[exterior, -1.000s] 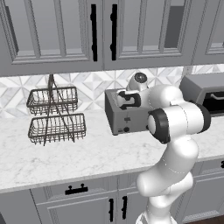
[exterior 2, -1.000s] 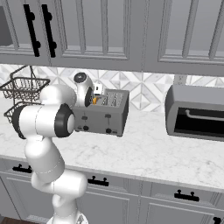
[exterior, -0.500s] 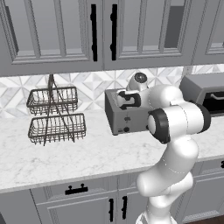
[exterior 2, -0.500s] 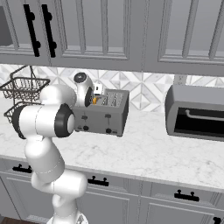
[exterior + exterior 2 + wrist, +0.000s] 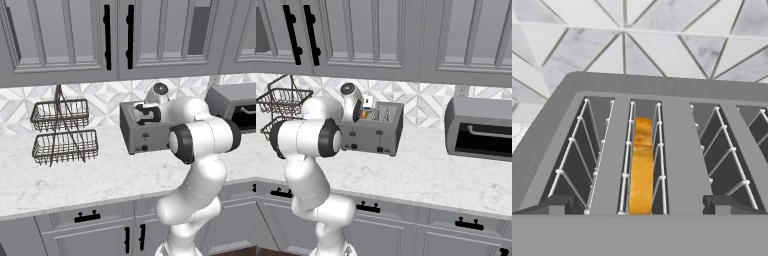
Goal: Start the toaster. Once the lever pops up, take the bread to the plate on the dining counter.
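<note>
The grey four-slot toaster [image 5: 141, 134] [image 5: 377, 131] [image 5: 677, 91] stands on the marble worktop against the tiled wall. A bread slice [image 5: 643, 165] sits upright in the second slot from the left, its golden-orange crust edge [image 5: 364, 114] showing. My gripper [image 5: 641, 205] hovers just above the toaster's top and looks down into the slots. It is open, with one dark fingertip [image 5: 556, 204] on each side of the bread's slot and nothing between them. In the base views the hand [image 5: 146, 113] hangs over the toaster's top. The plate and the dining counter are out of view.
A two-tier wire basket [image 5: 63, 132] [image 5: 282, 102] stands to the toaster's left. A larger grey oven [image 5: 480, 128] [image 5: 235, 103] sits to its right. Wall cabinets hang close overhead. Bare marble worktop [image 5: 100, 175] lies in front, above drawers with black handles.
</note>
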Tool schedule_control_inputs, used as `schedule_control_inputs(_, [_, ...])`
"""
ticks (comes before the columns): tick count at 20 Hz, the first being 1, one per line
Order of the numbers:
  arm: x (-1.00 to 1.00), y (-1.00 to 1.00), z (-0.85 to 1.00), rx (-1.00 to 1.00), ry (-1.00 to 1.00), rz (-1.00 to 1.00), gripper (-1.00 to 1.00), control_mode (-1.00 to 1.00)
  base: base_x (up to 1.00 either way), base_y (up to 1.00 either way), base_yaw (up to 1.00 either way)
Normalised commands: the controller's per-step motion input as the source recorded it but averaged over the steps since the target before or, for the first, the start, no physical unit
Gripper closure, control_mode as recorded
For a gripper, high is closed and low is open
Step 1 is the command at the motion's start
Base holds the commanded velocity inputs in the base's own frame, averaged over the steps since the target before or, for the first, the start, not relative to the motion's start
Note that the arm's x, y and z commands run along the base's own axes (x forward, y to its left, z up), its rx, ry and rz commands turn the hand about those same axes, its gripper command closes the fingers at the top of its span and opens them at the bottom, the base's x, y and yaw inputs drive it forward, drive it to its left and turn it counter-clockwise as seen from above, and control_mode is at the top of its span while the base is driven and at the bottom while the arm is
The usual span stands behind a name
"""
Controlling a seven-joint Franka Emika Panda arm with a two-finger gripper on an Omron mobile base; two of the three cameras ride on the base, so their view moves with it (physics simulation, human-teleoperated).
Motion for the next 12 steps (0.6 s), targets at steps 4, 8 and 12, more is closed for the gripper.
schedule_control_inputs(4, [0.0,0.0,0.0,0.0,0.0,0.0,-1.0,-1.0,0.0,0.0,0.0])
schedule_control_inputs(8, [0.0,0.0,0.0,0.0,0.0,0.0,-1.0,-1.0,0.0,0.0,0.0])
schedule_control_inputs(12, [0.0,0.0,0.0,0.0,0.0,0.0,-1.0,-1.0,0.0,0.0,0.0])
